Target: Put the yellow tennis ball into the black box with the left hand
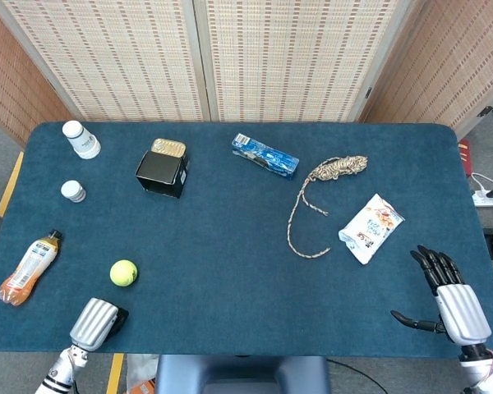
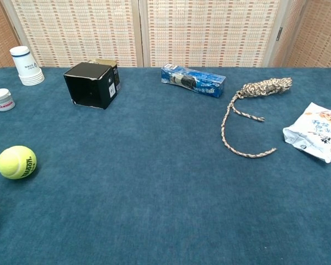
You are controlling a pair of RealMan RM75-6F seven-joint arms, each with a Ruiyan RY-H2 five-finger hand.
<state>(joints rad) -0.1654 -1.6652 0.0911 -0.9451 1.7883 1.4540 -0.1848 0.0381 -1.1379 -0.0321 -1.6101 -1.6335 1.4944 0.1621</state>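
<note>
The yellow tennis ball (image 1: 123,272) (image 2: 16,162) lies on the blue table near the front left. Far behind it stands the black box (image 1: 162,173) (image 2: 91,84), open side facing the front. My left hand (image 1: 96,322) is at the table's front edge, just in front of the ball and a little left of it, not touching it. Its dark fingers are curled in and hold nothing. In the chest view only a dark tip of it shows at the left edge. My right hand (image 1: 448,300) hovers at the front right corner with fingers spread and empty.
An orange drink bottle (image 1: 29,267) lies left of the ball. A white jar (image 1: 73,191) and stacked cups (image 1: 81,139) stand at the back left, a tin (image 1: 168,148) behind the box. A blue packet (image 1: 265,156), a rope (image 1: 320,201) and a snack bag (image 1: 370,227) lie to the right.
</note>
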